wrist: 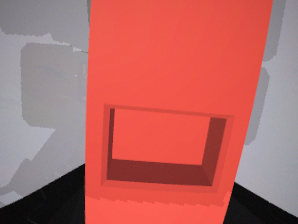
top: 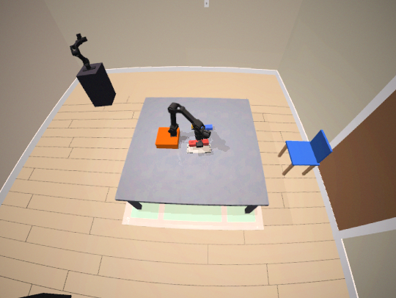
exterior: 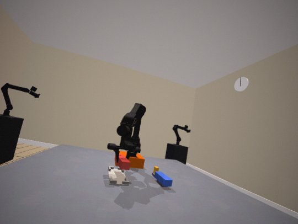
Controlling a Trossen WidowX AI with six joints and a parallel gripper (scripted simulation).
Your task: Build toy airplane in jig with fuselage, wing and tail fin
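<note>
The red fuselage [top: 192,143] [exterior: 125,163] [wrist: 175,60] is held in the air above the white cradle [top: 199,150] [exterior: 120,177], with a gap under it in the exterior view. My gripper [top: 199,142] [exterior: 124,158] is shut on it from both sides. In the wrist view the rectangular socket faces the camera, empty. The blue wing [top: 209,127] [exterior: 163,179] lies on the table beside the cradle, farther back in the top view. The small yellow tail fin [top: 193,127] [exterior: 156,169] is near the wing, partly hidden by the arm in the top view.
The arm's base stands on an orange block [top: 165,140] [exterior: 138,162] beside the cradle. The grey table [top: 176,180] [exterior: 69,179] carries everything. A blue chair [top: 302,152] and another arm on a black pedestal [top: 97,86] stand off the table.
</note>
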